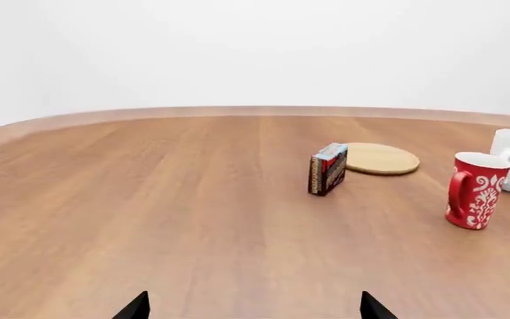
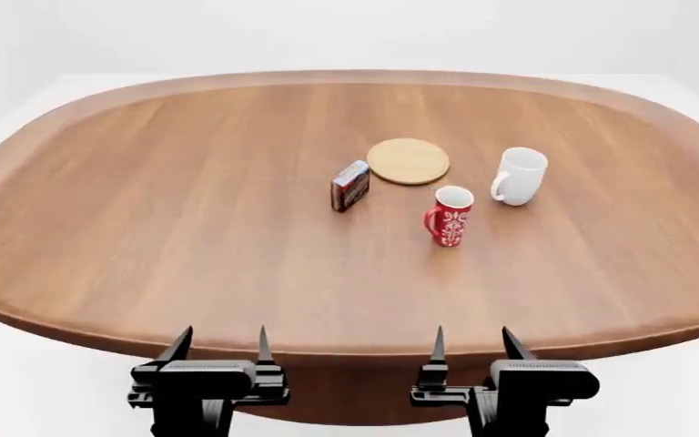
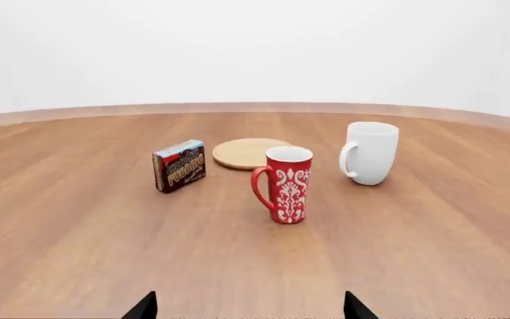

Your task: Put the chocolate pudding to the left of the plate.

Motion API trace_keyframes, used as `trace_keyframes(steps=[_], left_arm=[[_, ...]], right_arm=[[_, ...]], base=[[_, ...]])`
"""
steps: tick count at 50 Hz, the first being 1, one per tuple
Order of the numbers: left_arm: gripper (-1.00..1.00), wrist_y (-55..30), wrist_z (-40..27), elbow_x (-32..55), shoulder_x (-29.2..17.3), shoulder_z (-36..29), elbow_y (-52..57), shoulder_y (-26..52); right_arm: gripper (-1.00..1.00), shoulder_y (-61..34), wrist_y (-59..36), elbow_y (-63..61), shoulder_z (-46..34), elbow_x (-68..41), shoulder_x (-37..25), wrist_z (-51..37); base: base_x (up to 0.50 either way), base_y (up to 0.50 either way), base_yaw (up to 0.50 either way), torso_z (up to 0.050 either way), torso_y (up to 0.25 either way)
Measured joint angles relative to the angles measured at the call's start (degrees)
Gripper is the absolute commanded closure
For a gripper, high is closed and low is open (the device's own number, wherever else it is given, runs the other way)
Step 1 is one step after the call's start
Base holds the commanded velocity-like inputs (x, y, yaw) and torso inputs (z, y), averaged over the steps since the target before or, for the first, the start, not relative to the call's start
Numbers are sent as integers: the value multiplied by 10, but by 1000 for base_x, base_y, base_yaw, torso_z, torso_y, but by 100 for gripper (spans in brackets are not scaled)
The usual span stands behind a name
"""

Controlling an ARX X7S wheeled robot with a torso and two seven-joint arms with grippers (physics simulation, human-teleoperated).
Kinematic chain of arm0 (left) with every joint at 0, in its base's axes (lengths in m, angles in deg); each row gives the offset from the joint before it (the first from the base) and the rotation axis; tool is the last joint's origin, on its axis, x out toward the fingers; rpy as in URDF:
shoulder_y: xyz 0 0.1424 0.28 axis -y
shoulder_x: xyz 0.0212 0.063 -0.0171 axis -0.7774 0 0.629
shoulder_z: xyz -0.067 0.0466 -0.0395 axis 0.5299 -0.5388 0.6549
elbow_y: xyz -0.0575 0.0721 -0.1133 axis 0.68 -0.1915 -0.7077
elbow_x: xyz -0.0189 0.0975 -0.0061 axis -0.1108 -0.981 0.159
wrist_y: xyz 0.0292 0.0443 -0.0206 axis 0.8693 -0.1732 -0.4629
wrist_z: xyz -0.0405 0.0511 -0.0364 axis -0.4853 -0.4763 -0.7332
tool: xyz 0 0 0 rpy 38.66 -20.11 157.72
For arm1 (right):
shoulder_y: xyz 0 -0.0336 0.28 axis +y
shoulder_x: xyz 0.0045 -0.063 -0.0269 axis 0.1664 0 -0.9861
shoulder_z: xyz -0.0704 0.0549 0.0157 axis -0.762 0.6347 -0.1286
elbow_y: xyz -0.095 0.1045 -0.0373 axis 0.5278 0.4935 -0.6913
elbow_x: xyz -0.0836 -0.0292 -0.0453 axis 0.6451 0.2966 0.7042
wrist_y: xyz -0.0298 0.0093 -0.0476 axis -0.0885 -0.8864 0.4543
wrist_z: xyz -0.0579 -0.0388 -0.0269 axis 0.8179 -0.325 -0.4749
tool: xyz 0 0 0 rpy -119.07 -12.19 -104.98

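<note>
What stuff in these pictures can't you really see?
- What is inside the red mug and white mug: no view looks down into them.
- The small print on the chocolate pudding: too tiny in every view.
- Both grippers in the wrist views: only the finger tips show, cut off by the picture edge.
- The left gripper and right gripper arms: cut off in the head view.

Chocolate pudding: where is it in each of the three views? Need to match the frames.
Head view: chocolate pudding stands near the table's middle, just left of the plate and a little nearer the robot.
Left wrist view: chocolate pudding right of centre, plate just behind it.
Right wrist view: chocolate pudding left of centre, printed face showing.
Shared landmark: the red patterned mug, seen in all three.
</note>
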Motion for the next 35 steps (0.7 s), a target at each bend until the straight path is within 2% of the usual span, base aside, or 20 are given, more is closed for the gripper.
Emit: trace_keyframes(steps=[29, 35], left_arm=[[-100, 13, -24, 18, -22, -26, 1, -2], [-100, 12, -28, 22, -27, -29, 1, -2]], right_arm=[[-100, -2, -1, -1, -24, -22, -20, -25], [-100, -3, -3, -1, -28, -27, -22, -30]], base=[[0, 498, 0, 0, 0], [0, 0, 0, 0, 0]])
